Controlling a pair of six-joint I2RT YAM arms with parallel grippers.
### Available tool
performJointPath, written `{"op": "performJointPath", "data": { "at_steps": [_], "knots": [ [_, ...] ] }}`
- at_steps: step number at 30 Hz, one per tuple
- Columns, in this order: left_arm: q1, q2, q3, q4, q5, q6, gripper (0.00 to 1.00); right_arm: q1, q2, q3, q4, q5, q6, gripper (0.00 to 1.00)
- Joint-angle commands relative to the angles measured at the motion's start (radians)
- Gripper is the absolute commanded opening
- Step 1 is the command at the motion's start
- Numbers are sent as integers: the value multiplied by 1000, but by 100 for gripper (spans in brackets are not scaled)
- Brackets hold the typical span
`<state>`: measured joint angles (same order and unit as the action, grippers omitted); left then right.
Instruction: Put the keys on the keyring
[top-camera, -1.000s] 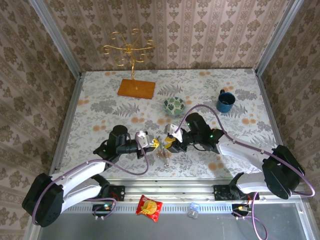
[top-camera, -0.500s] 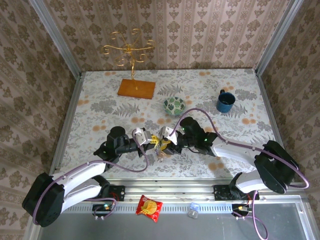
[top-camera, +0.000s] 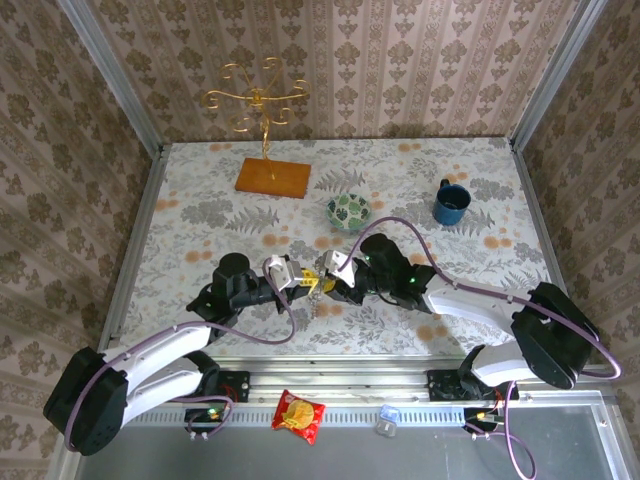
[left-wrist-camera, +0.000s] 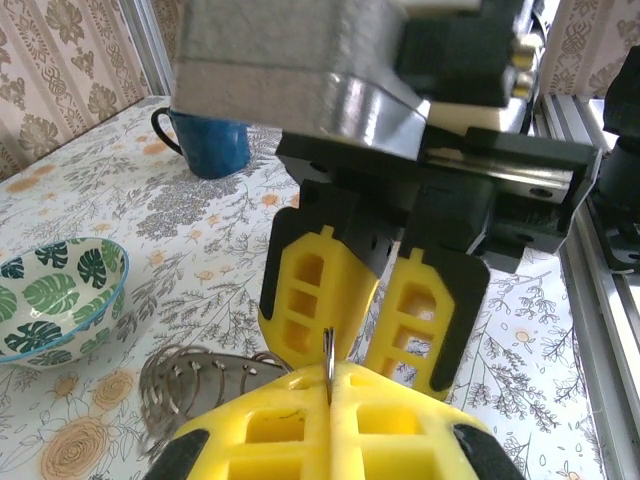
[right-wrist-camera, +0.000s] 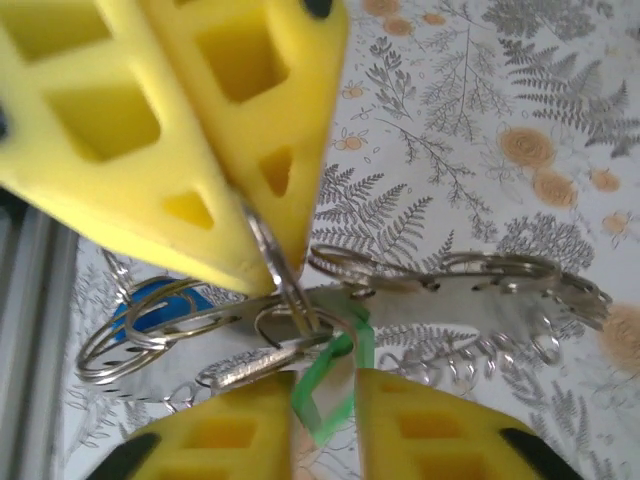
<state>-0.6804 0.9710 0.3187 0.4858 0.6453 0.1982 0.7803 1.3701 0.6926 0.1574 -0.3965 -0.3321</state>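
Observation:
My left gripper (left-wrist-camera: 330, 385) is shut on the keyring (left-wrist-camera: 328, 358), a thin metal ring seen edge-on between its yellow fingers. In the right wrist view that keyring (right-wrist-camera: 275, 265) hangs from the left fingers (right-wrist-camera: 180, 130) at upper left. My right gripper (right-wrist-camera: 325, 420) faces it, jaws narrowed, with a thin green loop between the fingers. The blue key (right-wrist-camera: 150, 305) hangs among loose rings above the table. From above, both grippers (top-camera: 303, 284) (top-camera: 330, 287) meet tip to tip.
A flat metal strip with several wire rings (right-wrist-camera: 470, 290) hangs by the blue key. The leaf-patterned bowl (top-camera: 348, 211) and blue mug (top-camera: 451, 204) stand farther back, with a gold stand on a wooden base (top-camera: 272, 177). A red snack packet (top-camera: 299, 415) sits below the table's near edge.
My right gripper has moved slightly left and its jaws have narrowed. The left gripper has stayed shut and shifted slightly.

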Motion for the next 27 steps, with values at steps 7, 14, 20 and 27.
{"op": "performJointPath", "data": {
  "at_steps": [7, 14, 20, 27],
  "knots": [
    [-3, -13, 3, 31, 5, 6, 0, 8, 2, -4, 48, -12, 26, 35],
    [-3, -19, -1, 51, -74, 4, 0, 13, 15, -35, 88, -13, 53, 40],
    [-3, -26, -7, 54, -85, 4, 0, 16, 15, -47, 132, -7, 79, 44],
    [-3, -30, -13, 56, -81, -4, 0, 22, 63, -34, 167, 53, 76, 43]
  ]
}}
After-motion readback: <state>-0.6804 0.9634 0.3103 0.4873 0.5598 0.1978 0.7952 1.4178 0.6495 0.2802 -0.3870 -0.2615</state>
